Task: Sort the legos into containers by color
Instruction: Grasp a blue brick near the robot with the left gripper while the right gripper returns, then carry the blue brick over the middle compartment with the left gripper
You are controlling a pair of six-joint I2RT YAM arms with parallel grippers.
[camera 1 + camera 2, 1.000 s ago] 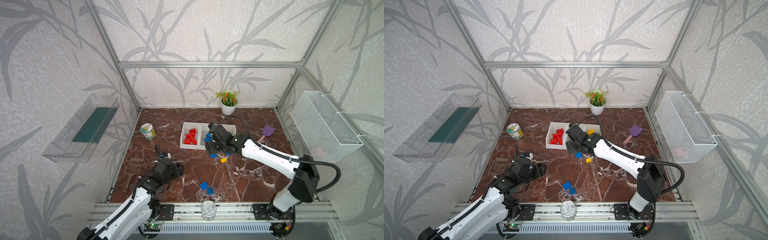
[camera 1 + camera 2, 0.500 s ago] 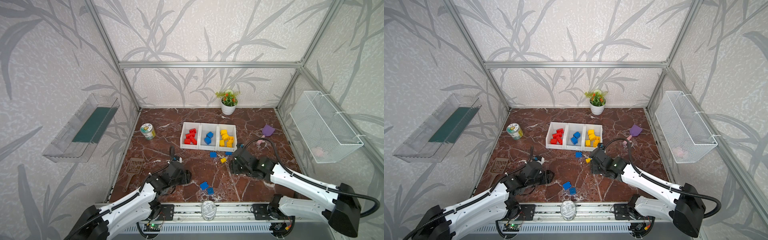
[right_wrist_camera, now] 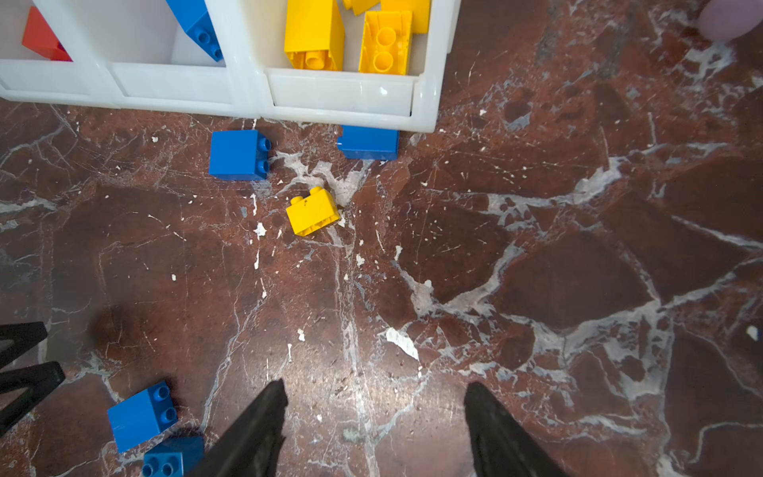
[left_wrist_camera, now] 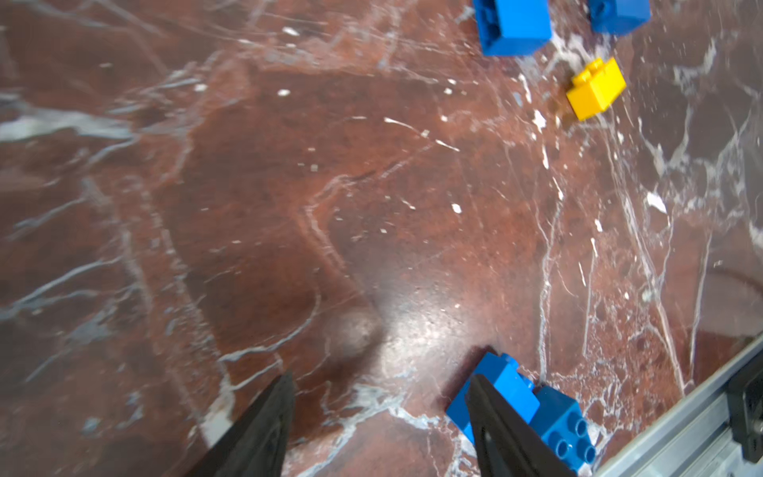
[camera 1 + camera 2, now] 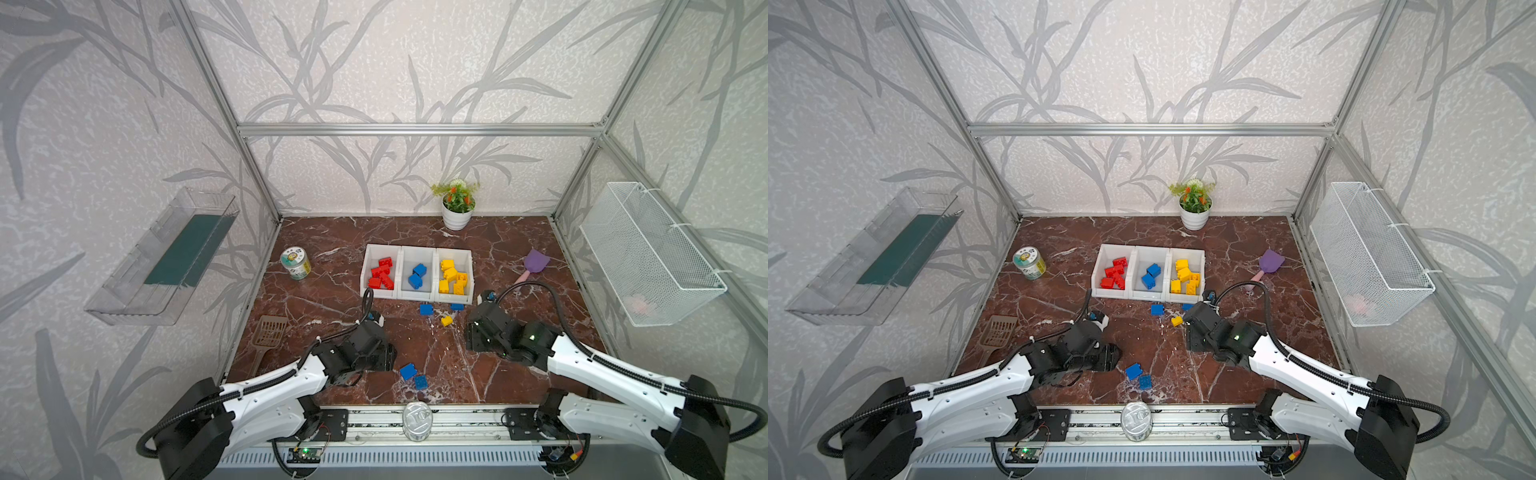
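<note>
The containers [image 5: 415, 296] [image 5: 1148, 296] are three joined white bins holding red, blue and yellow legos. Loose on the floor in front of them lie a blue brick [image 5: 426, 309] [image 3: 237, 155], a second blue one [image 3: 367, 142] against the yellow bin's front, and a yellow brick [image 5: 446, 320] [image 3: 313, 210]. Two more blue bricks [image 5: 407, 371] [image 5: 421, 382] lie near the front rail. My left gripper [image 5: 390, 360] [image 4: 380, 380] is open and empty, one finger just beside the nearer blue brick [image 4: 505, 386]. My right gripper [image 5: 471, 337] [image 3: 376, 387] hangs open and empty, short of the yellow brick.
A jar [image 5: 295, 263] and a brown scoop [image 5: 270, 332] sit at the left, a potted plant [image 5: 456, 208] at the back, a purple scoop [image 5: 535, 262] at the right. A wire basket [image 5: 648, 253] and a clear tray [image 5: 166, 257] hang on the walls. A metal can [image 5: 417, 419] rests on the front rail.
My right arm has drawn back from over the bins to the front right. My left gripper has slid right, up to the two blue bricks. Both stay open.
</note>
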